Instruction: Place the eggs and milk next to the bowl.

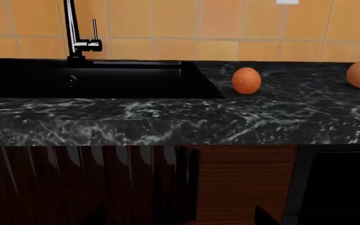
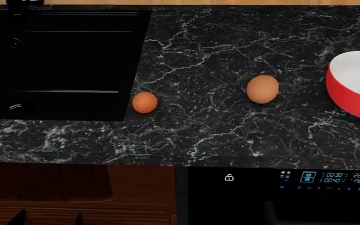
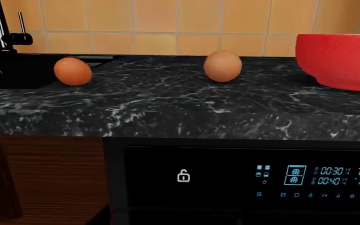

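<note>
Nearest the head camera sits the oven's lit control panel point(image 2: 324, 178), at five o'clock below the black marble counter point(image 2: 230, 47). On that counter one egg point(image 2: 144, 102) lies just beside the black sink point(image 2: 55, 61). A second egg point(image 2: 262, 88) rests toward three o'clock, near the red bowl point(image 2: 355, 84) but apart from it. No milk shows. Neither gripper is clearly in view — their state cannot be told.

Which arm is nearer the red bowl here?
Right, likely. Its wrist camera sits before the oven, red bowl in frame; the left wrist camera faces the sink, bowl out of frame. Neither claw shows clearly.
</note>
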Robot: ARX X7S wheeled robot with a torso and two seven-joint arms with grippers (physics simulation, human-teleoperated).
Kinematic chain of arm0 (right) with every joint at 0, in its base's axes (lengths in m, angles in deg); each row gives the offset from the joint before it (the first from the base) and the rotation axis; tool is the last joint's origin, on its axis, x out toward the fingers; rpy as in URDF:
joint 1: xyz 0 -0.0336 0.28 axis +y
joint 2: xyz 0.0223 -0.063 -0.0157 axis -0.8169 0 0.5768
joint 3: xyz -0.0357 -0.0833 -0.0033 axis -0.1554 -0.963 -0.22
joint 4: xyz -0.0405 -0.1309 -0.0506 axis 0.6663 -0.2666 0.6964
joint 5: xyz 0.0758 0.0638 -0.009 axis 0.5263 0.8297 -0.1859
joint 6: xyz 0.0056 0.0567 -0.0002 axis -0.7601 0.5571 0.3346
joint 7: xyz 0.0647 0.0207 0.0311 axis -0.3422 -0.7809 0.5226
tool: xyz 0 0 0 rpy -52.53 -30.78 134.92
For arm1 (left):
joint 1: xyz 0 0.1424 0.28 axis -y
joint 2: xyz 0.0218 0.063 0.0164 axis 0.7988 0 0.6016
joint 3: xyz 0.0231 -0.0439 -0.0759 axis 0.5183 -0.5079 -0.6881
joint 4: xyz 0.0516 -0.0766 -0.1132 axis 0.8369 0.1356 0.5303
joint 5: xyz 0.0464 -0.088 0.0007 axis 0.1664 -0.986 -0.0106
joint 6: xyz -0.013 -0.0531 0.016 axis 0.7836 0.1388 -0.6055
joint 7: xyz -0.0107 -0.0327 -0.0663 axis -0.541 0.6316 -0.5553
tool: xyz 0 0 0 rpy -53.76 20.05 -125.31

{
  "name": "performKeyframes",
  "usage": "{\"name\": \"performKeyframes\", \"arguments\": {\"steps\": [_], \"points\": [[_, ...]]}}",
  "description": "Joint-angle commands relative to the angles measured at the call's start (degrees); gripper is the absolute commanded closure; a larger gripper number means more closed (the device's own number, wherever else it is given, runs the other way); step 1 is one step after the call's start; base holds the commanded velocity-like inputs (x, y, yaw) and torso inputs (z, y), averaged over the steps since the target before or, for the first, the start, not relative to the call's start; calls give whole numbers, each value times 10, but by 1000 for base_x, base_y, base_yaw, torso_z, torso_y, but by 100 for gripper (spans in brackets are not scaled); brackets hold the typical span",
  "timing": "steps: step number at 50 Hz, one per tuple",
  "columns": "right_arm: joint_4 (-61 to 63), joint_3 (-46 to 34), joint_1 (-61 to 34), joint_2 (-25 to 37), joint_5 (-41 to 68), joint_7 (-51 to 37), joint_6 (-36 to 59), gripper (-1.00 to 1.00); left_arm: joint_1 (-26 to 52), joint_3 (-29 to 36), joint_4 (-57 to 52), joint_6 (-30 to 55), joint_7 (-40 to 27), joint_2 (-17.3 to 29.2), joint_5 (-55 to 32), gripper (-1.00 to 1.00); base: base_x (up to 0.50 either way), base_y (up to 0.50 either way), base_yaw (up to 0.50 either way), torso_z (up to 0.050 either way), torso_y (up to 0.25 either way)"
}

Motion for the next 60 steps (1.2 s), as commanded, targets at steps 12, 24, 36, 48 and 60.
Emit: {"name": "performKeyframes", "arguments": {"steps": [12,24,36,48,60], "points": [[10,-22,-2,17,19,-23,4,-100,-1,21,-26,15,-16,20,-18,-100,0,0,0,50,13],[34,-27,0,27,25,-37,15,-100,3,24,-89,68,-42,31,-21,-100,0,0,0,38,9],[35,-29,1,28,26,-40,15,-100,3,30,-98,82,-42,36,-19,-100,0,0,0,0,0],[35,-29,1,28,26,-40,15,-100,3,30,-98,82,-42,36,-19,-100,0,0,0,0,0],[35,-29,1,28,26,-40,15,-100,3,30,-98,82,-42,36,-19,-100,0,0,0,0,0]]}}
